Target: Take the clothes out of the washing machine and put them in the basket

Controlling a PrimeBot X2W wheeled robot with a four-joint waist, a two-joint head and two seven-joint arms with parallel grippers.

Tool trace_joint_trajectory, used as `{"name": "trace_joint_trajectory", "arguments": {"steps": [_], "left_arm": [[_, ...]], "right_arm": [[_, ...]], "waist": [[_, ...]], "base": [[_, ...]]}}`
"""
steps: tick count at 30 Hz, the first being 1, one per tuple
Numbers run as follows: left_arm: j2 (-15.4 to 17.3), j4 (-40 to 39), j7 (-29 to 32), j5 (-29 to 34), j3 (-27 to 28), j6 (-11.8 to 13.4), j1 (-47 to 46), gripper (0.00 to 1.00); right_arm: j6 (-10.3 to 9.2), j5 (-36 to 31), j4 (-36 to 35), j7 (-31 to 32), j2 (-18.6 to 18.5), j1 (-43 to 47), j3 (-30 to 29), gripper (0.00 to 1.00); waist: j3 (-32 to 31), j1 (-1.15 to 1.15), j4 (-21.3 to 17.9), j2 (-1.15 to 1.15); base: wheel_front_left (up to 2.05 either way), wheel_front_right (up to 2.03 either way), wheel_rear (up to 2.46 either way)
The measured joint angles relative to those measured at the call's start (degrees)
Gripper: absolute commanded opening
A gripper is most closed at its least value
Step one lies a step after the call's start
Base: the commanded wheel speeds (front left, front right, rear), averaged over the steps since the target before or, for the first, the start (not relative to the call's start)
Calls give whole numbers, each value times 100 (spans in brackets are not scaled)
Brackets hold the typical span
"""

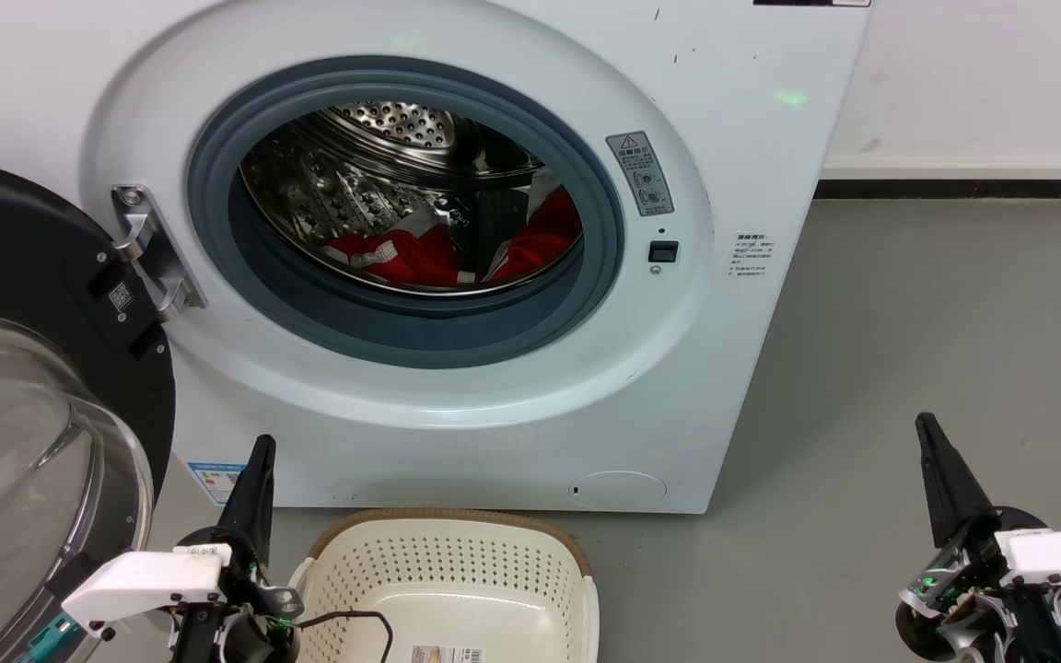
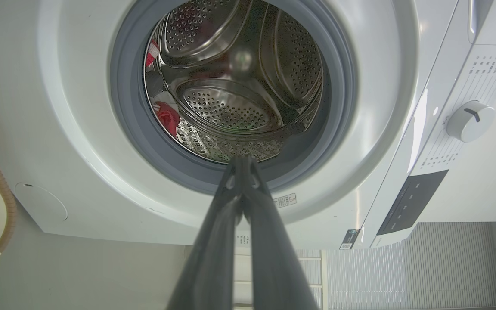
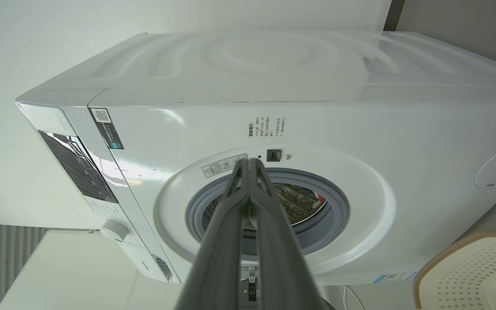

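The left gripper (image 1: 262,446) and the right gripper (image 1: 926,424) are seen low in the head view, each with its fingers pressed together; the basket (image 1: 457,564) is set on the floor just before the washing machine (image 1: 752,147), beside the left gripper; the clothes (image 1: 425,260) are heaped inside the drum (image 1: 383,129); the door (image 1: 42,276) is swung open leftward.

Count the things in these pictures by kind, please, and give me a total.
Washing machine: 1
Basket: 1
Heap of red clothes: 1 (garments inside it cannot be counted)
Robot hands: 2, left hand and right hand
Total: 5
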Motion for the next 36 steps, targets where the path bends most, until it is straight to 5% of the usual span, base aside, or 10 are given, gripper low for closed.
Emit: {"name": "trace_joint_trajectory", "arguments": {"steps": [27,28,36], "left_arm": [[0,0,0,0,0,0,0,0],[-2,31,-1,0,-7,1,15,100],[-23,154,-131,104,-41,2,247,100]], "right_arm": [[0,0,0,0,0,0,0,0],[0,1,30,0,0,16,2,100],[-1,-69,205,-125,7,249,8,100]], "waist": [[0,0,0,0],[0,0,0,0],[3,0,0,0]], "base": [[0,0,0],[0,0,0],[0,0,0]]}}
